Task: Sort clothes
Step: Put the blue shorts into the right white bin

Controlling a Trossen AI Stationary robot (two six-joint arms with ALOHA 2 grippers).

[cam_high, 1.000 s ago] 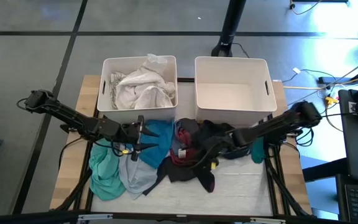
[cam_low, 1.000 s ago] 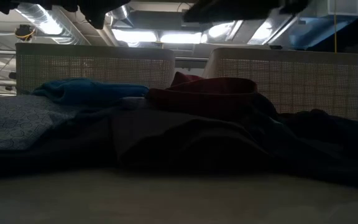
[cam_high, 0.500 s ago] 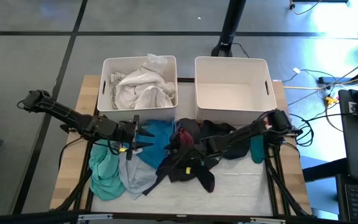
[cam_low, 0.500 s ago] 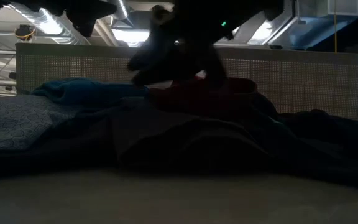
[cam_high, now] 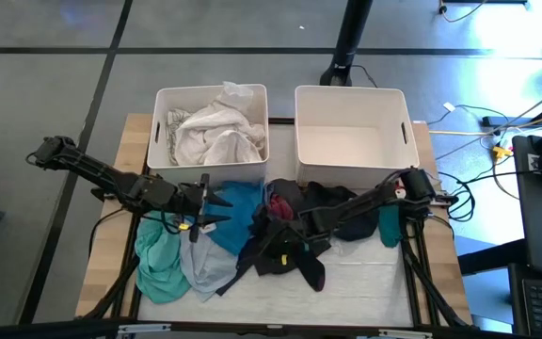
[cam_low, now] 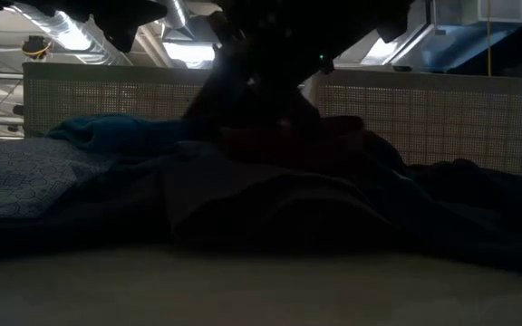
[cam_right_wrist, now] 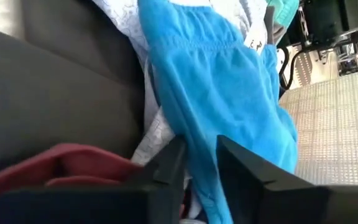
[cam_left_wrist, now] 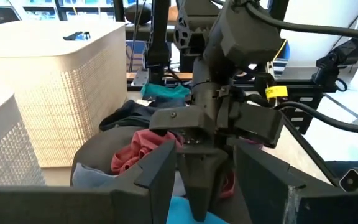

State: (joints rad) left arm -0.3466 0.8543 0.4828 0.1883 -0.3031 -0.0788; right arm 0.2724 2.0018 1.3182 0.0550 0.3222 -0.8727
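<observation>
The clothes lie heaped in front of two white bins. The heap holds a teal-green piece (cam_high: 158, 259), a pale grey-blue one (cam_high: 205, 271), a bright blue one (cam_high: 240, 209), a dark red one (cam_high: 271, 205) and black ones (cam_high: 301, 266). White clothes (cam_high: 210, 132) fill the left bin (cam_high: 161, 141). My right gripper (cam_high: 273, 235) is down on the heap where blue meets dark red (cam_right_wrist: 73, 165), its fingers close together. My left gripper (cam_high: 216, 202) hovers open over the blue piece's left side, facing the right gripper (cam_left_wrist: 207, 134). My right gripper has a raised fold of the bright blue garment (cam_right_wrist: 199, 134) between its two fingers (cam_right_wrist: 166, 165), beside the dark red one. The fingers slant down from the table's right. The garment still lies on the heap; one layer or several, I cannot tell.
The right bin (cam_high: 301, 141) stands open behind the heap. A small teal piece (cam_high: 389, 226) lies under the right arm near the table's right edge. Bare tabletop (cam_high: 365, 282) shows at the near right.
My right gripper has gone toward the table's left and down. It has left the black clothes and reached the seam between the dark red and blue garments. In the low view it now stands in front of the bins on the heap. The clothes have kept their places.
</observation>
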